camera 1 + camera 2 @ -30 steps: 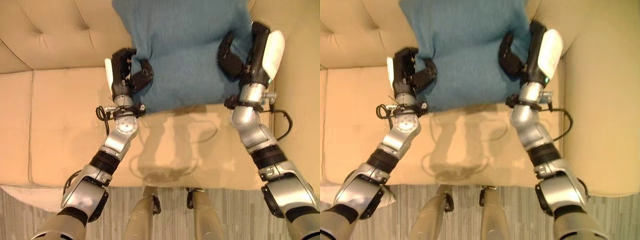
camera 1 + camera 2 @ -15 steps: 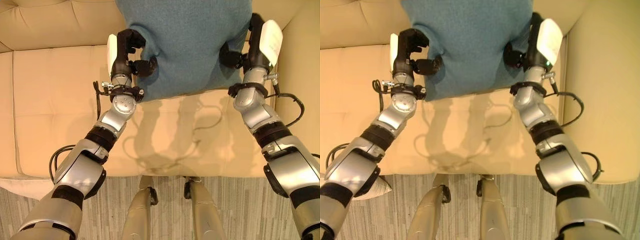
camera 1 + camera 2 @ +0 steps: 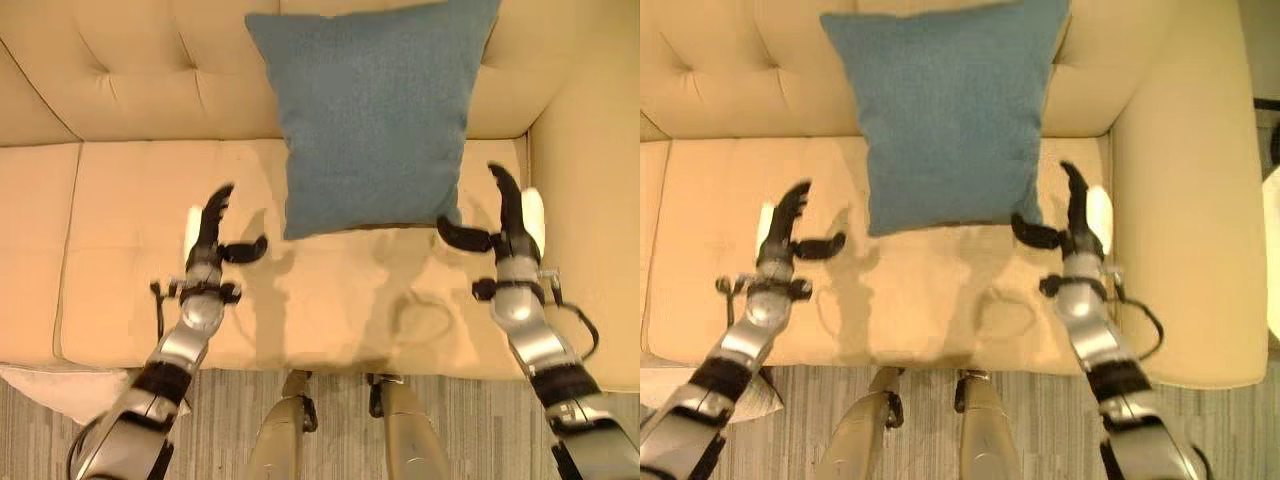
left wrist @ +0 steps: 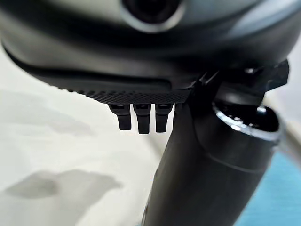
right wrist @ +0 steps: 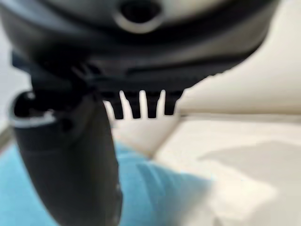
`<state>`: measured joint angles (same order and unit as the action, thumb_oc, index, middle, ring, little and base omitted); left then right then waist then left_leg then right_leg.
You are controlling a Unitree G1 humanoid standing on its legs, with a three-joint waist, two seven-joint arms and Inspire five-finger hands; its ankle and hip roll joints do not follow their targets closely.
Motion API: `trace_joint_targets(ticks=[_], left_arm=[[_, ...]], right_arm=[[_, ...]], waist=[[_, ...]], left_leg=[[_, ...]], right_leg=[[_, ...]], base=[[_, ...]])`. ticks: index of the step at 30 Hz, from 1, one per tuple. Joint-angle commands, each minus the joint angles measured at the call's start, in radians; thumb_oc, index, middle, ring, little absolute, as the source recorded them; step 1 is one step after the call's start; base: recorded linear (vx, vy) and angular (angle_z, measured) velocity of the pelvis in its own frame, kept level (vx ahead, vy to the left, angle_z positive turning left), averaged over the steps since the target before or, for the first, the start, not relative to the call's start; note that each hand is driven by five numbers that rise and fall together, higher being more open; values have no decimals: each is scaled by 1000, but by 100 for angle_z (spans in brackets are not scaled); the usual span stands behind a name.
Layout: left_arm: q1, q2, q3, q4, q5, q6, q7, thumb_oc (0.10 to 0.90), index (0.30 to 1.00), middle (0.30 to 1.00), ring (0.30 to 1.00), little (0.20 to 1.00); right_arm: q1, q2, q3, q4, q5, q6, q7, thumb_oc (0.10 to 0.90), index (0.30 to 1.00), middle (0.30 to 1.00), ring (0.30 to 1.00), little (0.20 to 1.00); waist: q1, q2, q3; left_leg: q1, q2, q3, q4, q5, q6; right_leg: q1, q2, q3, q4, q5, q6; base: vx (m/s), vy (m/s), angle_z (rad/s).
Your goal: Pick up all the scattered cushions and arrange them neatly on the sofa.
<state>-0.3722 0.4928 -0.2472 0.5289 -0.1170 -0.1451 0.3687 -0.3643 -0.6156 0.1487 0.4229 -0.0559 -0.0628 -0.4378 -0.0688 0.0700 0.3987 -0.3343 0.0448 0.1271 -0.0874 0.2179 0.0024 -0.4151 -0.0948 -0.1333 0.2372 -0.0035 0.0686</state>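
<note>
In front of me stands the cream sofa (image 3: 130,200), with a tufted backrest, a wide seat split by a seam at my left, and a broad armrest at my right. A blue cushion (image 3: 375,115) stands on the seat near that armrest, leaning back against the backrest, its lower edge resting on the seat. Below the sofa's front edge runs grey striped floor (image 3: 220,430), with something pale (image 3: 50,390) lying on it at my left.
</note>
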Motion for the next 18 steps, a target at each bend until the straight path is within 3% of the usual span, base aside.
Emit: trace_joint_targets(ticks=[1,6,10,13,18], left_arm=[[47,-3,32,-34,34,-64,-72,800,900,900,900,900],[245,-22,88,16,38,-44,-152,800,900,900,900,900],[373,-70,137,133,42,-25,-203,800,900,900,900,900],[414,-93,164,187,34,-18,-208,800,900,900,900,900],[432,-120,149,438,101,13,-224,800,900,900,900,900]], right_arm=[[41,25,-29,-2,14,-88,41,800,900,900,900,900],[208,67,-75,44,63,-82,152,800,900,900,900,900],[299,127,-54,163,28,-72,224,800,900,900,900,900],[319,156,-37,231,10,-66,243,800,900,900,900,900],[354,243,-6,452,7,-48,266,800,900,900,900,900]], waist=[[2,-98,-183],[2,-108,-220],[17,-114,-264],[26,-118,-277],[38,-122,-278]], left_leg=[[102,-20,41,0,-149,-60],[174,-25,43,0,-168,-54],[249,-30,45,4,-193,-44],[279,-33,47,6,-205,-38],[334,-36,22,3,-209,-24]], right_leg=[[146,-9,2,-245,59,65],[226,-15,-5,-259,53,79],[298,-22,-12,-254,41,89],[325,-22,-9,-256,40,93],[355,-4,25,-177,7,95]], base=[[86,51,-9],[45,67,-6],[32,99,-2],[20,85,-4],[-39,39,-5]])
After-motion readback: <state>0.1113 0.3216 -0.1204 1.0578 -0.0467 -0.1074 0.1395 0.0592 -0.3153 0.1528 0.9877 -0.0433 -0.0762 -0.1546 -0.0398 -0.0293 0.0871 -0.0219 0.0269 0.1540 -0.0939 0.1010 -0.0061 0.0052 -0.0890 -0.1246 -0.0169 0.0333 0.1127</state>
